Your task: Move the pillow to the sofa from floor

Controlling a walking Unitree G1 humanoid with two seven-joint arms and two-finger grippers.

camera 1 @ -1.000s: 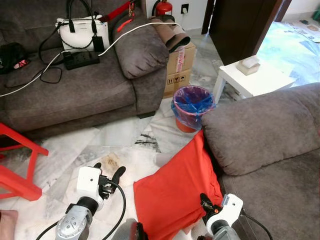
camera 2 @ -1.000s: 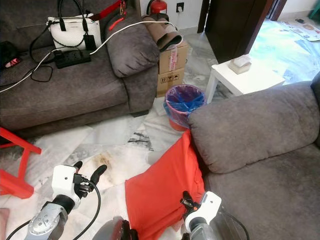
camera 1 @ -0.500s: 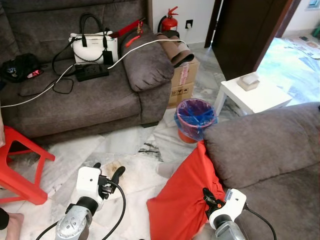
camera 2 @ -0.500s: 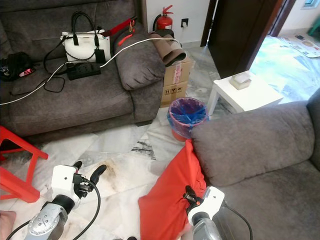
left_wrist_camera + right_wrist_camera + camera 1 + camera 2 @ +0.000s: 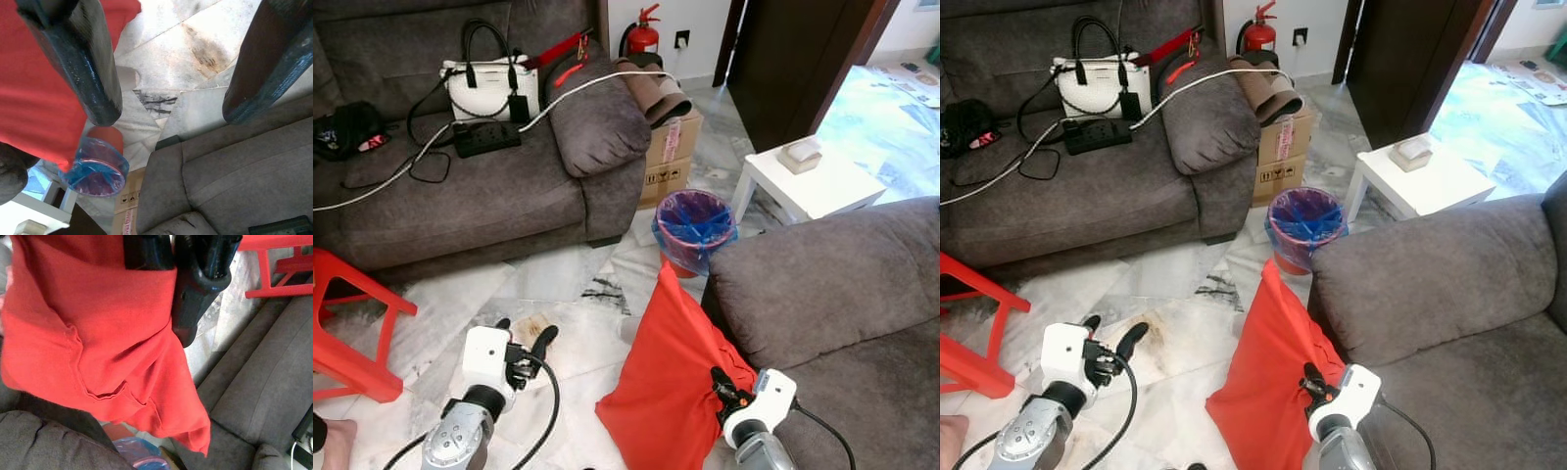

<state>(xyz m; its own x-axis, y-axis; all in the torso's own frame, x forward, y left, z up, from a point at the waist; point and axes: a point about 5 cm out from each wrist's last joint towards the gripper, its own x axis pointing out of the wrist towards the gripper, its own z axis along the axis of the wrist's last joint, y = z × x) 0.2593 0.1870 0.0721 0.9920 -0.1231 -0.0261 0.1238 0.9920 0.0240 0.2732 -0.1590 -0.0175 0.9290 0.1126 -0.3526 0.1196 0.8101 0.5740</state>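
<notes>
Pillow in soft red fabric (image 5: 671,377) hangs bunched and half-raised beside the near grey fabric sofa (image 5: 832,284), its lower corner apparently on the marbled tile floor (image 5: 558,284). The right gripper (image 5: 717,385) is pinched shut on its edge, presumably to haul it onto the seat. A second grey sofa (image 5: 460,186) stands across the room. The left gripper (image 5: 521,338) hovers spread apart, holding nothing, over the tiles.
</notes>
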